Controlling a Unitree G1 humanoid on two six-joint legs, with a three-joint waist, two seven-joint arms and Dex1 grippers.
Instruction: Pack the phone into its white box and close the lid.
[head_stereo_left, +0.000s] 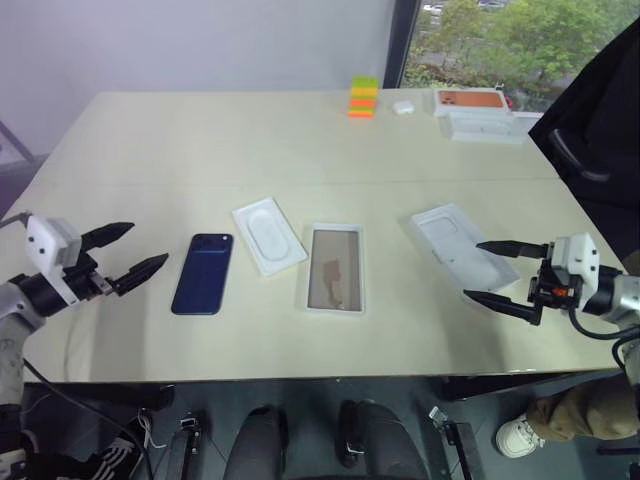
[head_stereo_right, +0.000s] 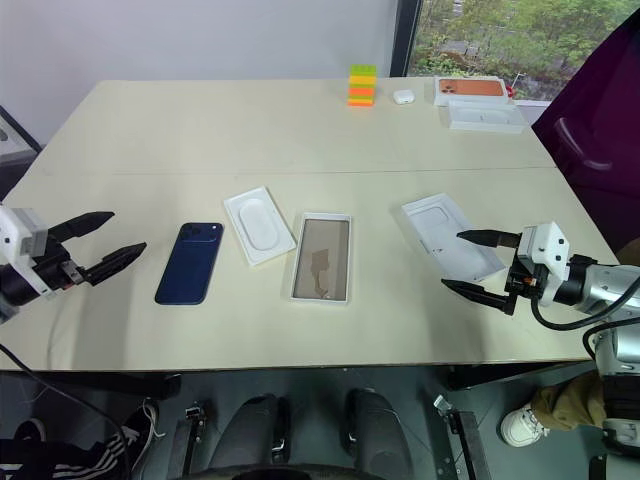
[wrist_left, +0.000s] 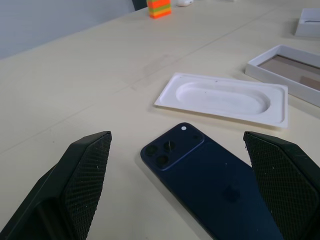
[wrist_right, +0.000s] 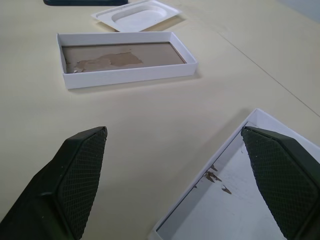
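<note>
Left eye view: phone (head_stereo_left: 203, 273) lies beside empty white box (head_stereo_left: 335, 267).

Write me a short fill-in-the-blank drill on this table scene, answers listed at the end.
1. The phone lies flat on the table, nearest the ____ gripper.
2. The white box is ____, its tan floor bare.
3. The lid lies with its ____ side up, beside the right gripper.
4. Both grippers are ____.

Answers: left; empty; inner; open
</note>
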